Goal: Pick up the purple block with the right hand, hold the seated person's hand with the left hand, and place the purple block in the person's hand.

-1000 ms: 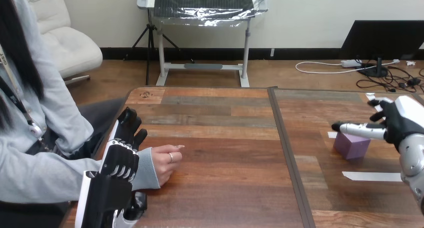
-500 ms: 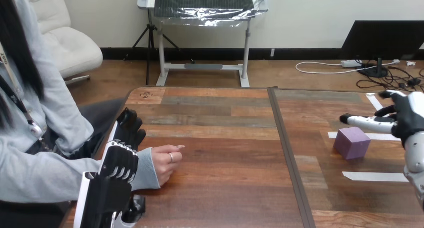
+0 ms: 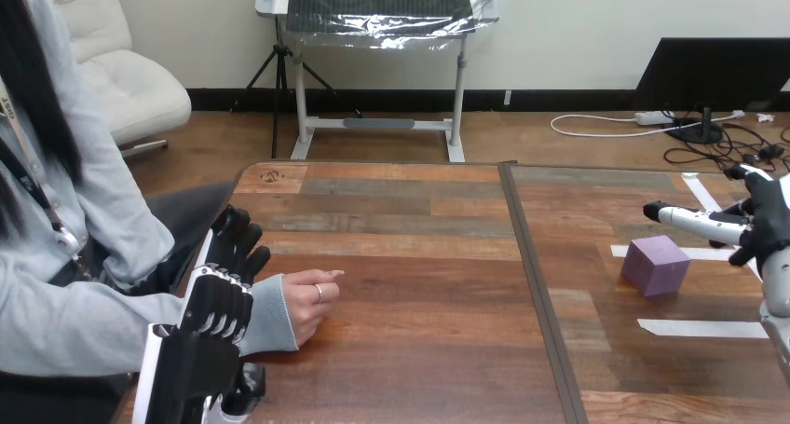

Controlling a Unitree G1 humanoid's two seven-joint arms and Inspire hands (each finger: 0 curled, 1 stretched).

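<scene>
head view: brown wooden worktop (image 3: 419, 349). left hand (image 3: 219, 303) is held up above the person's forearm (image 3: 307, 305); can't tell its grip. right hand (image 3: 762, 221) released, near small purple cube block (image 3: 655, 264), not touching; block sits on worktop's right side.

The purple block (image 3: 656, 265), a small cube sitting flat on the table (image 3: 419, 349) with one edge turned forward, lies just below the right hand (image 3: 762, 221) and apart from it, while the person's hand (image 3: 310, 303), loosely curled on its side, rests just right of the left hand (image 3: 216, 305).
</scene>
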